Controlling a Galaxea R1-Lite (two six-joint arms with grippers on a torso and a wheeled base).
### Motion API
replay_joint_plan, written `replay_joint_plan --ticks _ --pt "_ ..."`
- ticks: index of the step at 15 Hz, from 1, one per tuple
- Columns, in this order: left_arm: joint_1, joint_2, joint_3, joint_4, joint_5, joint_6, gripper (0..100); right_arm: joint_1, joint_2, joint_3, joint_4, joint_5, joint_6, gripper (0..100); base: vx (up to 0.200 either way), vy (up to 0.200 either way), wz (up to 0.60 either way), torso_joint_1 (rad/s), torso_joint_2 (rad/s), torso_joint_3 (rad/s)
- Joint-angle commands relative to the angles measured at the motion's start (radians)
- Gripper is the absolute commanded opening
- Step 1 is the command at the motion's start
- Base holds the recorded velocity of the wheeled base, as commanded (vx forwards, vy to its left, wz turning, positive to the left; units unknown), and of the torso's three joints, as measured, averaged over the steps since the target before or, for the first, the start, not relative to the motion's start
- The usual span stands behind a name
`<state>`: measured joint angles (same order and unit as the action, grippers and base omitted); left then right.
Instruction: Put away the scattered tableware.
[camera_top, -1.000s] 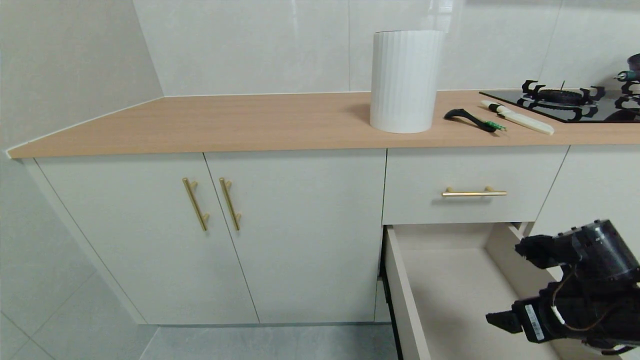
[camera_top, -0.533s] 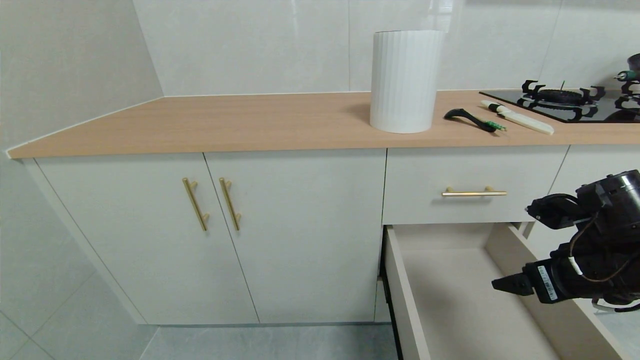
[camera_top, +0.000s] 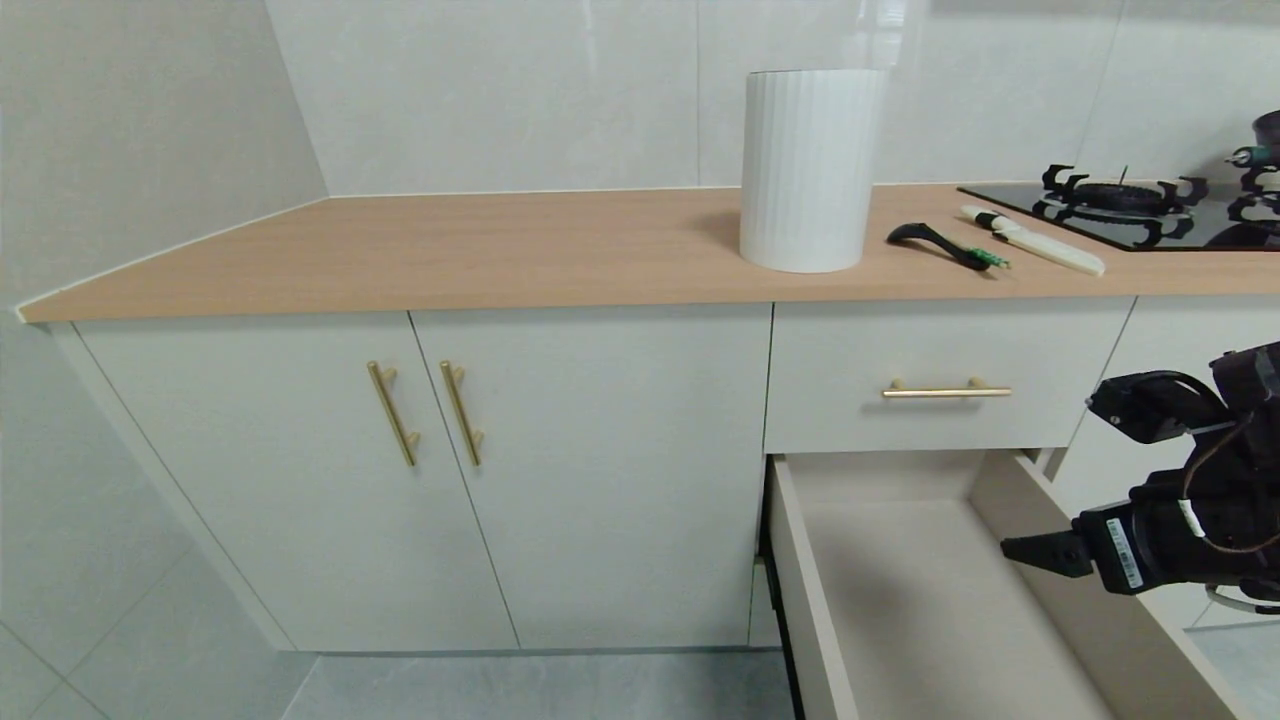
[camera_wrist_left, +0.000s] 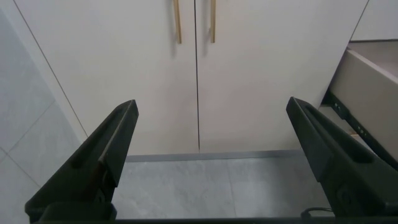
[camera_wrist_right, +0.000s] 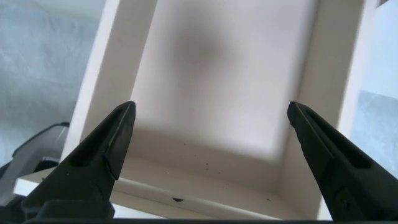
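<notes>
A black utensil with a green tip (camera_top: 945, 245) and a cream utensil (camera_top: 1035, 240) lie on the wooden countertop (camera_top: 500, 250), between a tall white ribbed container (camera_top: 805, 170) and the hob. Below them the lower drawer (camera_top: 900, 580) stands pulled out. My right gripper (camera_top: 1085, 480) hangs open above the drawer's right wall, well below the countertop, holding nothing. The right wrist view looks down between the open right gripper (camera_wrist_right: 211, 109) into the drawer (camera_wrist_right: 224, 74). My left gripper (camera_wrist_left: 211, 107) is open, low in front of the double cabinet doors (camera_wrist_left: 199, 74).
A black gas hob (camera_top: 1130, 205) occupies the counter's right end. A shut upper drawer with a gold handle (camera_top: 945, 390) sits above the open one. Double doors with gold handles (camera_top: 425, 410) are to the left. Grey tiled floor (camera_wrist_left: 205, 186) lies below.
My right gripper has risen from low over the drawer and drawn back to the right, staying open. The head view has shifted slightly.
</notes>
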<state>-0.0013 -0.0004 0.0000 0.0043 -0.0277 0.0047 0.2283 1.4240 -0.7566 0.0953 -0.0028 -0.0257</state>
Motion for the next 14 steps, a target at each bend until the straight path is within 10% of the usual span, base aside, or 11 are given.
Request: replay_joint_plan --ticks 1,14 --pt "0.0 0.0 0.0 0.0 0.0 0.0 100 0.0 -0.007 0.0 0.0 0.0 -0.002 100 0.0 0.0 0.0 0.022 -0.14 -0.281" --pt "0.0 0.0 0.0 0.0 0.0 0.0 100 0.0 0.016 0.01 0.0 -0.008 -0.008 100 0.0 0.0 0.0 0.124 -0.46 -0.325"
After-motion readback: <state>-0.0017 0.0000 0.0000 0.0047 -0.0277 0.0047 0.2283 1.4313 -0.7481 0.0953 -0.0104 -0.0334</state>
